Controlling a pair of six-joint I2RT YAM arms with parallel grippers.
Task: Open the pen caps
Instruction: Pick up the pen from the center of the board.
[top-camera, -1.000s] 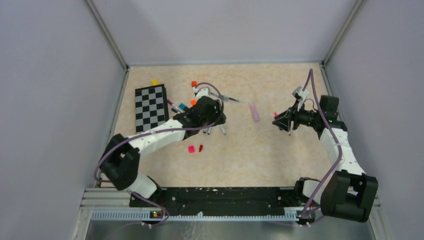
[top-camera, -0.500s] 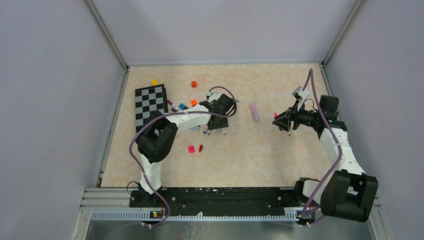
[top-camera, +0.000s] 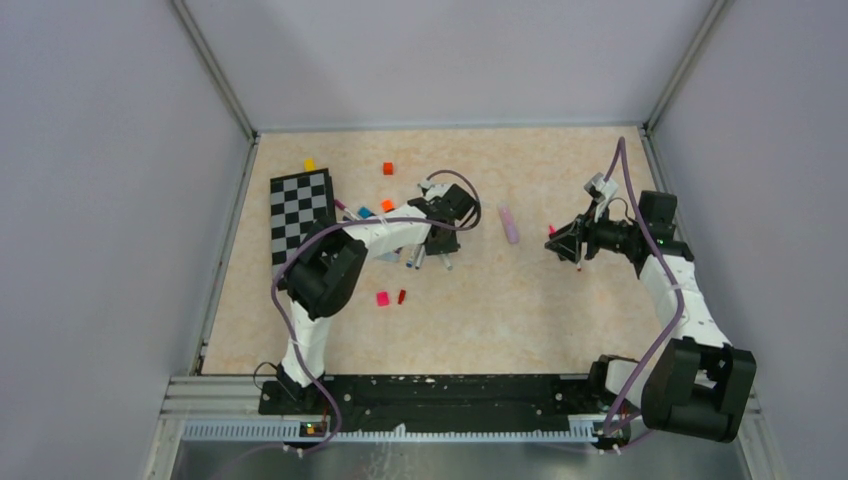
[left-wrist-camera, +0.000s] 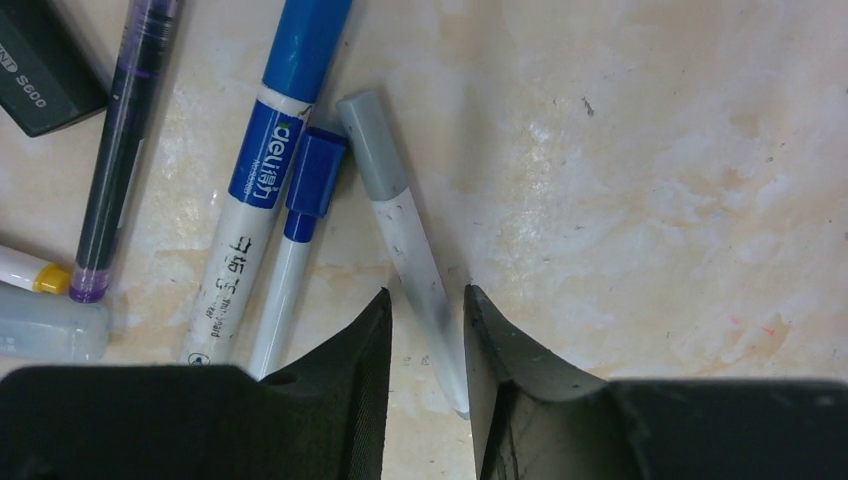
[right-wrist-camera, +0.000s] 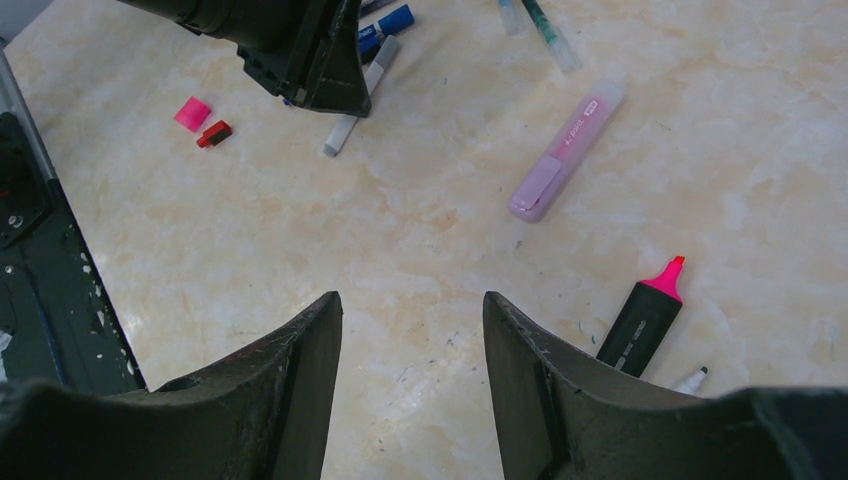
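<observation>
The left gripper (left-wrist-camera: 425, 300) sits low over the pen cluster. Its two black fingers are slightly apart and straddle the barrel of the grey-capped white marker (left-wrist-camera: 405, 240). Slivers of the beige marbled tabletop (left-wrist-camera: 650, 180) show on both sides of the barrel, so nothing is pinched yet. The grey plastic cap (left-wrist-camera: 368, 140) is on the marker and points off toward eleven o'clock, well beyond the fingertips. Right against it at nine o'clock lies the thin white pen with a dark blue cap (left-wrist-camera: 300, 215), and beyond that the fat blue-capped white marker (left-wrist-camera: 265, 150).

Out at three o'clock on the table, the right gripper (right-wrist-camera: 412, 300) hovers with its fingers spread wide and empty. The lilac highlighter (right-wrist-camera: 565, 150) lies at one o'clock of it, and the black highlighter with a bare pink tip (right-wrist-camera: 645, 315) at three.

As for handling, I'd call this marker feather-light, stiff and smooth. Being round, it is liable to roll or twist under a loose squeeze. The grip belongs mid-barrel, square across, and firm. The cap looks like a friction fit, so the other fingers should take the grey sleeve and pull straight along the pen's axis.
</observation>
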